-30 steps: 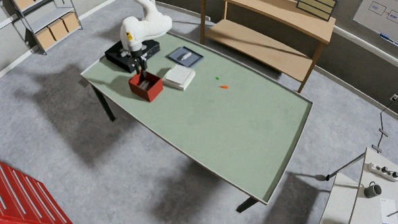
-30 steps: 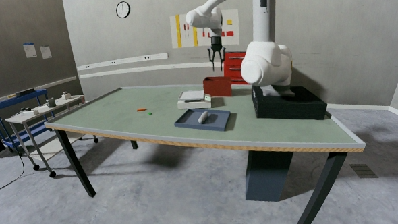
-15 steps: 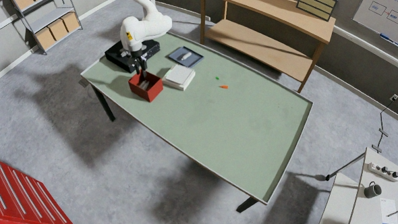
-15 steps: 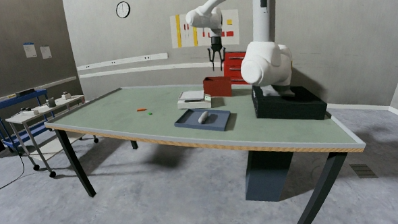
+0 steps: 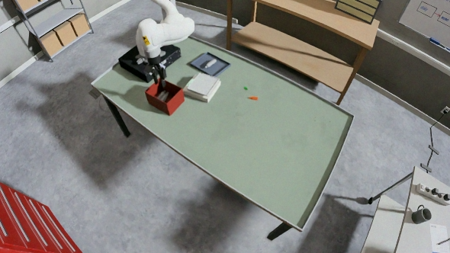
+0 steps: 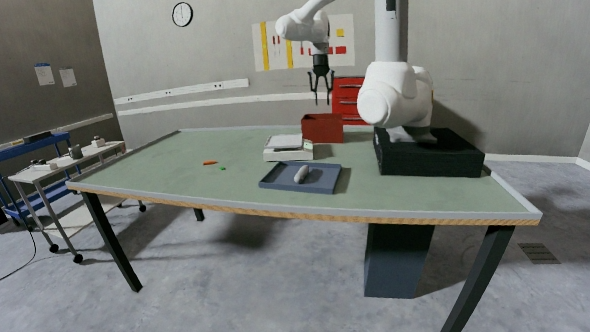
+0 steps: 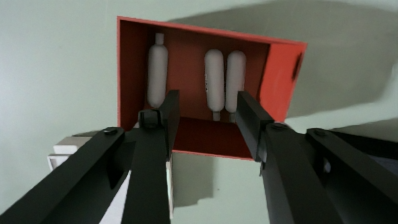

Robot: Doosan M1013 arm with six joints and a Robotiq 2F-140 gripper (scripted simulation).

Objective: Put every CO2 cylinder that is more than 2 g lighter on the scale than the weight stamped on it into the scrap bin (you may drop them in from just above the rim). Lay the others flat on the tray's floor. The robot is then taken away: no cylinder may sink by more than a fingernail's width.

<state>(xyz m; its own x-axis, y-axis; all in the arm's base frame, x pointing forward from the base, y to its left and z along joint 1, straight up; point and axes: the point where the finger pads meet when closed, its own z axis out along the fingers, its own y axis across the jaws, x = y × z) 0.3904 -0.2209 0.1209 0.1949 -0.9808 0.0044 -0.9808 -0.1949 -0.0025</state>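
Note:
The red scrap bin (image 5: 167, 99) stands near the table's far left corner and also shows in the exterior view (image 6: 322, 128). In the wrist view the scrap bin (image 7: 200, 85) holds three white CO2 cylinders lying flat: one at the left (image 7: 157, 70) and two side by side (image 7: 214, 82) (image 7: 235, 80). My gripper (image 7: 208, 105) hangs above the bin's near rim, fingers partly apart with nothing between them; it also shows in the top and exterior views (image 5: 160, 81) (image 6: 322, 100). One more white cylinder (image 5: 210, 62) lies flat on the blue-grey tray (image 5: 212, 66).
A white scale (image 5: 203, 87) sits between bin and tray. The arm's black base block (image 5: 149, 61) stands right behind the bin. A small orange piece (image 5: 253, 97) and a small green piece (image 5: 245, 88) lie mid-table. A wooden shelf unit stands behind the table.

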